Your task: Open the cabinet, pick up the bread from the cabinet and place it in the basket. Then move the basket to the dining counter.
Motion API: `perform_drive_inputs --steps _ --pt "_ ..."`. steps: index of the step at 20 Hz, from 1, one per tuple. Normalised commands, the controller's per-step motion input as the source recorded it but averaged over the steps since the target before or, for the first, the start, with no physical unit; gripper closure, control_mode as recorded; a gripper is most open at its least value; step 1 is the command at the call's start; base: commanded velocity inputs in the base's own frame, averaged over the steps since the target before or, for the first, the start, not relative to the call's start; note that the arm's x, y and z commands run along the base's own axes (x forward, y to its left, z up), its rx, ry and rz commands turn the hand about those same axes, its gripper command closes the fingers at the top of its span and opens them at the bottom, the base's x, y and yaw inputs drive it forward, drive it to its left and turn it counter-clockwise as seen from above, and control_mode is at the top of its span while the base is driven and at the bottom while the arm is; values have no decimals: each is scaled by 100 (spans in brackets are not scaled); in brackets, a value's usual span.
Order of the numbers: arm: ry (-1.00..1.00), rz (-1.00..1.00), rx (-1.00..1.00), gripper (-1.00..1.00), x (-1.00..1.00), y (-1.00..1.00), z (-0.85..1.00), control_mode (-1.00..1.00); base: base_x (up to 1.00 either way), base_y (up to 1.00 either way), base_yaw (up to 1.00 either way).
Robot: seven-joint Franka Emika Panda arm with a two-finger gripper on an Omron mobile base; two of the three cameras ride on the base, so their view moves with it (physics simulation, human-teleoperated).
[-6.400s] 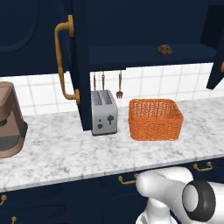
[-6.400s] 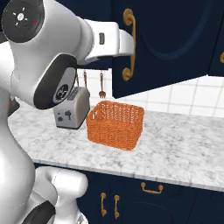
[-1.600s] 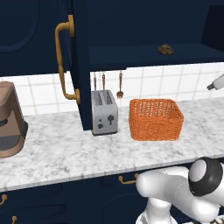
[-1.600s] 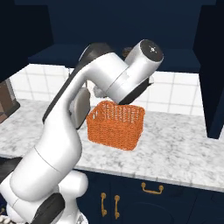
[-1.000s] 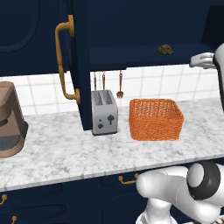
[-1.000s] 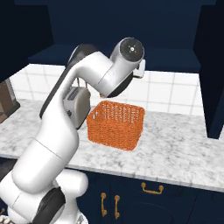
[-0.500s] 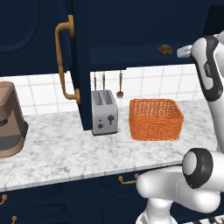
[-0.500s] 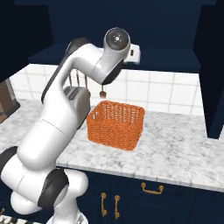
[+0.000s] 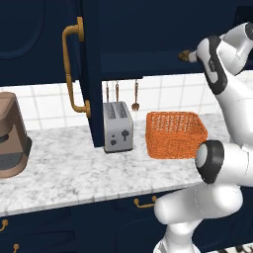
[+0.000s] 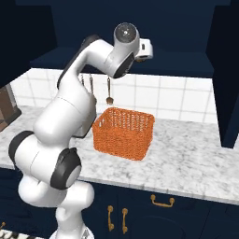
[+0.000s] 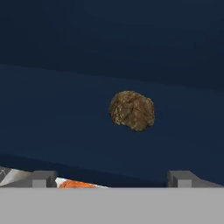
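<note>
End effector now raised to cabinet, open, facing bread

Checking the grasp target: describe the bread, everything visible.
The bread is a small, lumpy, dark golden-brown roll with a cracked crust, sitting on the dark navy shelf inside the open cabinet. Nothing else touches it. The open hand faces it, short of contact. From the left base view, a sliver of it shows beside the arm.
</note>
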Motion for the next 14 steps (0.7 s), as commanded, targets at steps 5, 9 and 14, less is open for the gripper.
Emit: perform_drive_inputs --steps 5,9,14 --pt "11 0 -3 -100 62 -26 1 -100 0 0 0" --pt "4 0 0 -100 34 0 0 -100 0 0 0" --pt "0 1 1 -100 21 0 0 -100 0 0 0"
